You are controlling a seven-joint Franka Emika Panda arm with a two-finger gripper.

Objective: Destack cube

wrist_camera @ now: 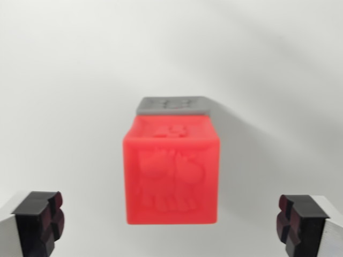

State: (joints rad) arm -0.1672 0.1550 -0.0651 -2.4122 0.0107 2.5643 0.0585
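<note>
A red cube [171,174] sat in the middle of the wrist view on a plain white surface [64,80], with raised figures moulded into the face turned toward the camera (the picture was soft, so the relief was hard to make out). Behind it, at its far upper edge, a grey cube [172,105] showed only as a flat slab with a pattern pressed into it — the red one covered the rest, and whether the two were stacked or merely touching could not be told from this angle. The gripper [171,225] hung with its fingers spread wide apart, holding nothing: one black pad [40,220] at the wrist view's left bottom corner, the other at the right — each standing well clear of the red cube's sides, the cube lying between them.
</note>
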